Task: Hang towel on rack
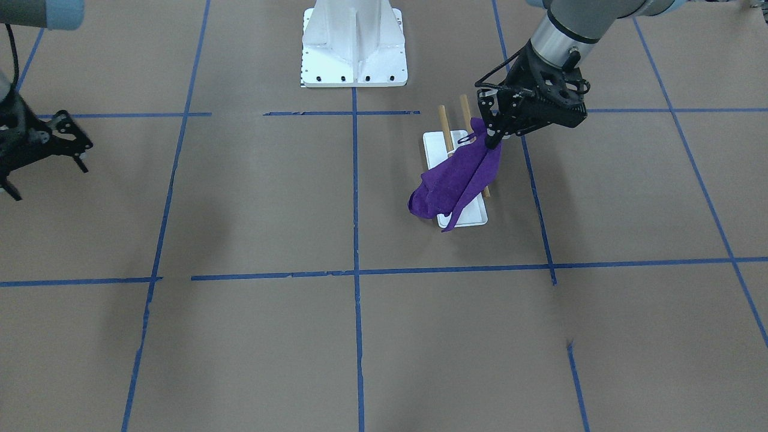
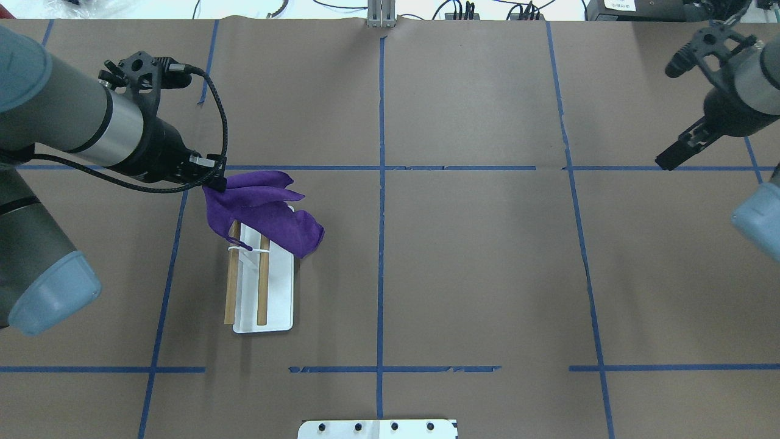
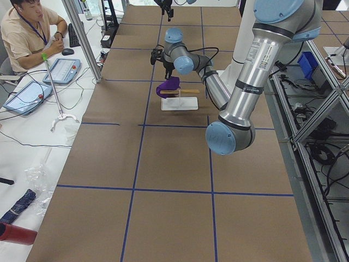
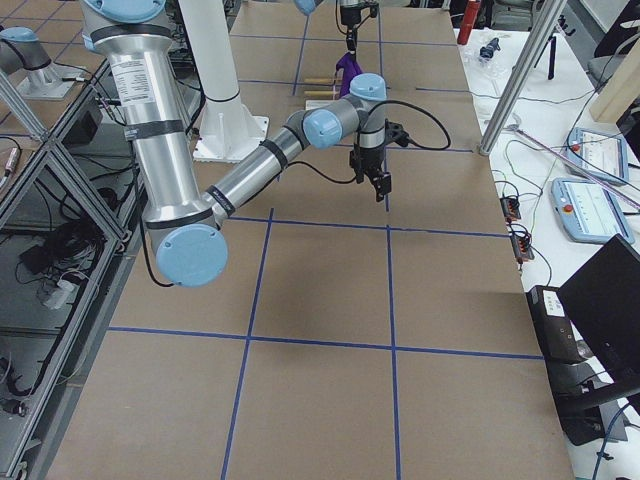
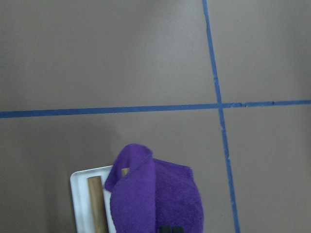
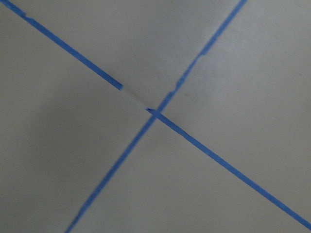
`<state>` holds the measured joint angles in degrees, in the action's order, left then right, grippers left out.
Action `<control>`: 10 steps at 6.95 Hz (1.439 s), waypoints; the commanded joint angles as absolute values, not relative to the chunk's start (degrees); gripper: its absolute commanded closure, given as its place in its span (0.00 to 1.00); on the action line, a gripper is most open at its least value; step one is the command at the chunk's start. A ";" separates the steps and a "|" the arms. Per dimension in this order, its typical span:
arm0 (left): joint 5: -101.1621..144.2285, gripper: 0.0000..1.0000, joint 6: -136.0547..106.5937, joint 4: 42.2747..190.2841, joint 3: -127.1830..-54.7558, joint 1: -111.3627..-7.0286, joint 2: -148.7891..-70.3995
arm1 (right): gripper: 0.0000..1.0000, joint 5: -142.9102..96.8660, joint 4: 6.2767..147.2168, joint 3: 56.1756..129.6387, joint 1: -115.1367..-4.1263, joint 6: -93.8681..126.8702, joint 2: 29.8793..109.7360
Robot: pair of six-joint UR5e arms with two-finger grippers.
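The purple towel (image 2: 262, 210) hangs bunched from my left gripper (image 2: 213, 183), which is shut on its upper corner. Its lower part lies across the far end of the rack (image 2: 277, 305), over the two wooden dowels (image 2: 263, 286). In the front view the left gripper (image 1: 495, 137) holds the towel (image 1: 459, 180) above the rack's white base (image 1: 474, 215). The left wrist view shows the towel (image 5: 155, 194) over the base (image 5: 78, 194) and one dowel (image 5: 97, 206). My right gripper (image 2: 672, 114) is open and empty, far off at the table's right side (image 1: 48, 180).
The large white bolted pedestal (image 1: 354, 48) stands at the robot's side of the table, its edge also in the overhead view (image 2: 378, 428). Blue tape lines (image 2: 381, 183) grid the brown table. An operator (image 3: 27, 27) sits beyond the far edge.
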<state>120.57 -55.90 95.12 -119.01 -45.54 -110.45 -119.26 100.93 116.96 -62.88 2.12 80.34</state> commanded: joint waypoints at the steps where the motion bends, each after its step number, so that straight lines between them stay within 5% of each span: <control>1: 120.50 1.00 -50.14 95.18 -120.23 -45.18 -107.07 | 0.00 -120.50 100.72 116.46 -69.59 -1.23 87.08; 4: 120.15 1.00 -45.11 95.45 -121.91 -45.26 -102.75 | 0.00 -120.50 100.46 116.46 -72.59 -1.41 92.28; 5: 119.97 0.88 -44.83 95.45 -121.56 -45.18 -102.74 | 0.00 -120.41 100.46 116.46 -72.60 -1.41 92.98; 6: 119.88 0.01 -41.26 95.45 -121.38 -45.26 -102.66 | 0.00 -120.32 100.46 116.37 -72.60 -1.67 94.29; 10: 122.85 0.00 -40.52 94.66 -118.93 -49.71 -98.63 | 0.00 -125.66 99.67 114.09 -80.14 -5.09 99.92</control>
